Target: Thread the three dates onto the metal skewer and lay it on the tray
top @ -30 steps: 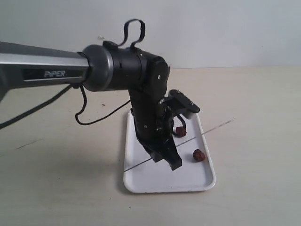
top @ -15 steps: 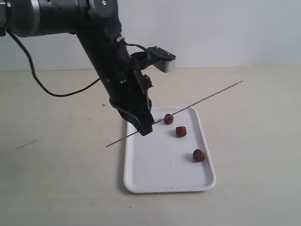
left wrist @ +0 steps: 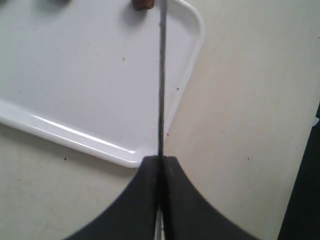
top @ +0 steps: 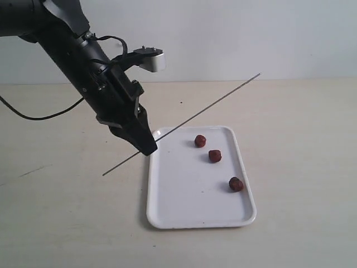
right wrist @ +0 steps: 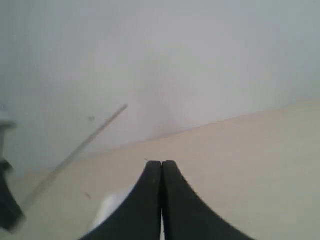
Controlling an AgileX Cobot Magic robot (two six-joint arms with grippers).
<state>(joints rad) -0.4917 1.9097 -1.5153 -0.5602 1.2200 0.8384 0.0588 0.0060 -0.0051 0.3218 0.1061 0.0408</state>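
Beige tabletop against a pale wall carries a flat white rectangular tray with 3 wrinkled reddish-brown dates lying loose on it, well apart. Left black pincer pinches a thin grey metal skewer held aloft, slanting over the tray's corner. Right pincer is pressed together, holding nothing.

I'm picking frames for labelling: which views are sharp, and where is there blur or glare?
Exterior view: sharp, even light, the metal skewer and three dates crisp on the tray. Left wrist view: clear, a bright streak of glare along the tray's rim. Right wrist view: soft and hazy, the skewer a faint blur.
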